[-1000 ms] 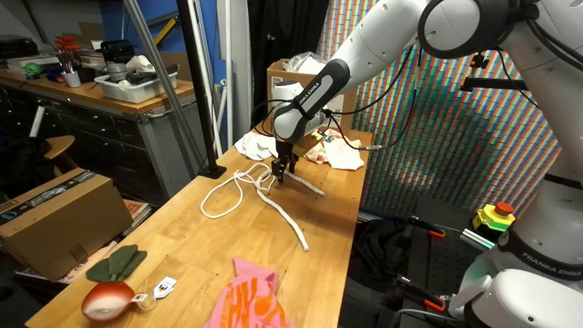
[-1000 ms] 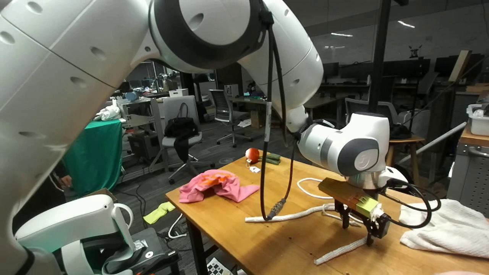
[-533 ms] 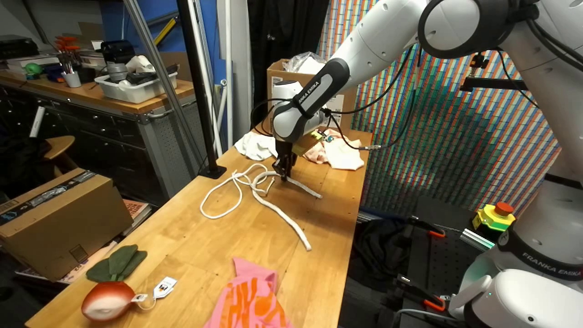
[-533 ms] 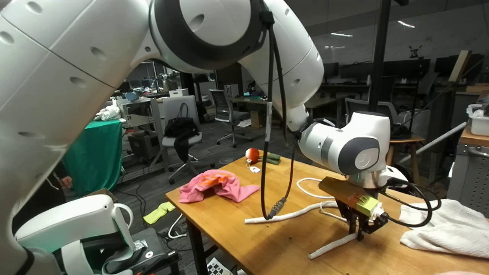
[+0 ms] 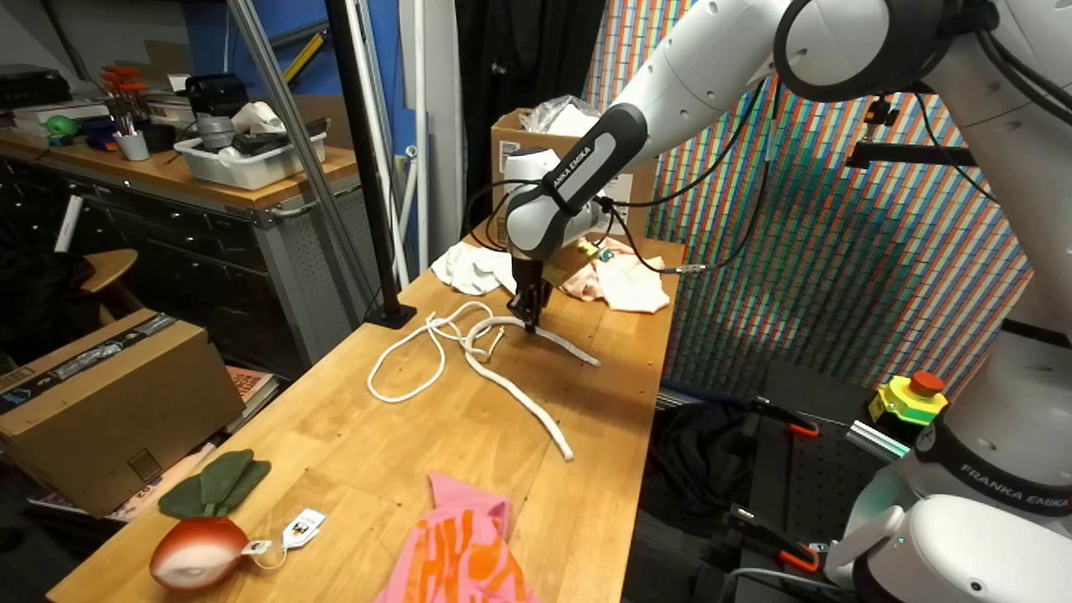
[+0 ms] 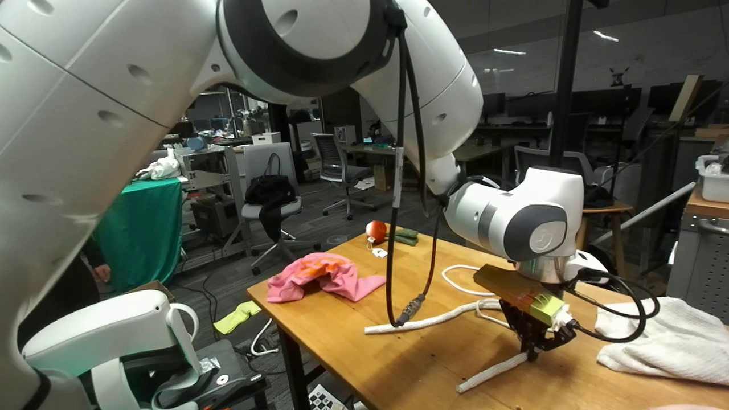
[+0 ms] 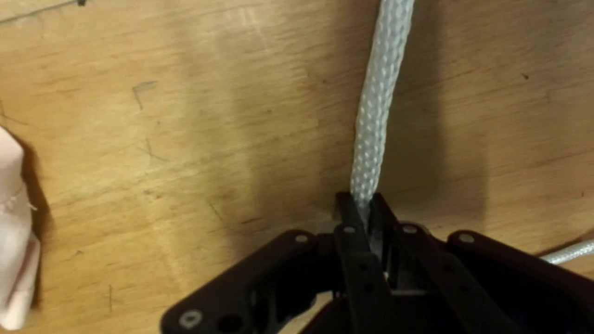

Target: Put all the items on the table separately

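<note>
A white braided rope (image 7: 378,93) lies on the wooden bench (image 5: 377,452), pinched partway along by the robot's pincer (image 7: 363,204). A thin white cord (image 5: 394,400) loops up against it. Near them lie a white cloth (image 5: 469,270) and a pale pink cloth (image 5: 632,291); well apart, a bright pink cloth (image 5: 461,544) and a red-orange ball (image 5: 197,553).

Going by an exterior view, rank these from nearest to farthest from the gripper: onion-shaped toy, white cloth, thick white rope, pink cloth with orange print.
1. Thick white rope: held in the gripper, as the wrist view confirms.
2. White cloth: beyond the gripper, picture left.
3. Pink cloth with orange print: central foreground.
4. Onion-shaped toy: left foreground.
</note>
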Controlling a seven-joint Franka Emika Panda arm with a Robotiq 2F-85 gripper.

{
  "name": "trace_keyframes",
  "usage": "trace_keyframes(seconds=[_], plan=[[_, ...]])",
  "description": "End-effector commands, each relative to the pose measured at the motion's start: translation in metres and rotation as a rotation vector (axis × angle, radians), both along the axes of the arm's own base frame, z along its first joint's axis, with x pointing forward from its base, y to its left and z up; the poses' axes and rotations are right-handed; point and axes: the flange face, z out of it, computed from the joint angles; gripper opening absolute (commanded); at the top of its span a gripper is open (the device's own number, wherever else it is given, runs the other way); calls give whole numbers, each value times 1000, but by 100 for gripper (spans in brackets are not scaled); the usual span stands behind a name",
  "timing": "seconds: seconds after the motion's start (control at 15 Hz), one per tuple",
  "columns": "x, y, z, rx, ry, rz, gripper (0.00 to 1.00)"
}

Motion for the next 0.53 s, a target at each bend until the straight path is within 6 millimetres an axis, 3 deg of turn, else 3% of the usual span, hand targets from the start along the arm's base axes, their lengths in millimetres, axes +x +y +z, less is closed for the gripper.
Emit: trace_keyframes(seconds=[0.0, 0.47], plan=[[-27, -12, 11, 25, 37, -23, 3], [-82, -30, 9, 128, 184, -114, 3]])
